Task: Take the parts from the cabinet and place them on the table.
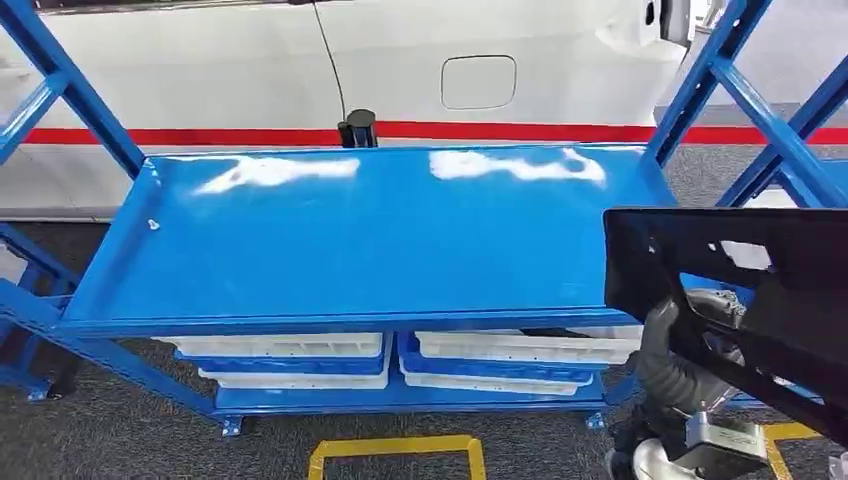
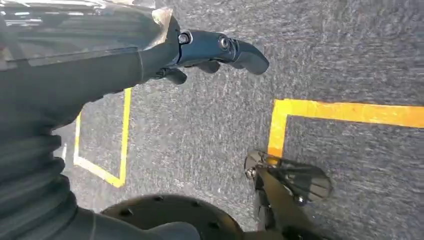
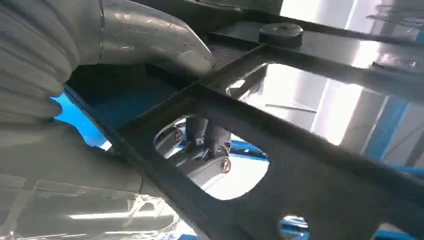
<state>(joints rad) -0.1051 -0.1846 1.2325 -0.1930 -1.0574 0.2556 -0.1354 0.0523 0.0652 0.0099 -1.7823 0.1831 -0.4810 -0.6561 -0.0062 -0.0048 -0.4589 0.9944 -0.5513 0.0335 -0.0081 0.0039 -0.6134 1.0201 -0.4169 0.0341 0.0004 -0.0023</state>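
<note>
At four o'clock in the head view, the right hand (image 1: 668, 345) clamps a black frame part (image 1: 740, 270), carried above the blue table (image 1: 350, 240) for set-down. The left hand (image 2: 200, 55) hangs empty, fingers loosely apart, keeping clear.

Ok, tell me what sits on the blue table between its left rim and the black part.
Nothing: in the head view the blue table is bare up to the black part, which the right hand holds over its right end.
</note>
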